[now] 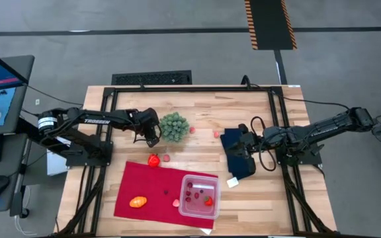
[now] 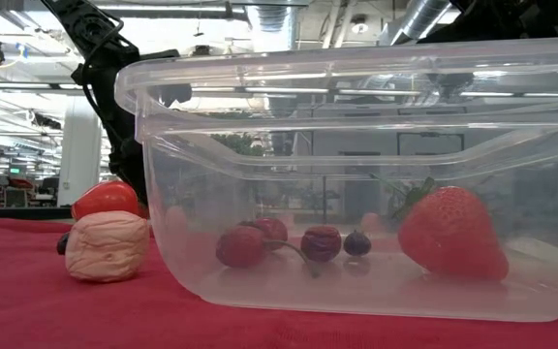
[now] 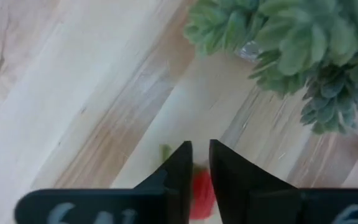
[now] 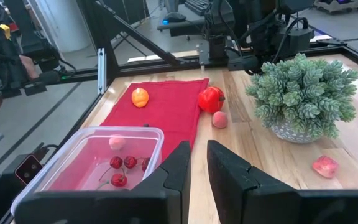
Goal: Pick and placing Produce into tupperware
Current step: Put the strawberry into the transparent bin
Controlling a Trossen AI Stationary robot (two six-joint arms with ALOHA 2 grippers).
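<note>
Currently the left gripper, its fingers narrowed to a slit with nothing between them, is hovering above the counter beside the red tomato, short of the tupperware, so closing now risks missing it.

Left claw raised mid-table, fingers nearly together; right claw waiting, fingers narrowly parted
</note>
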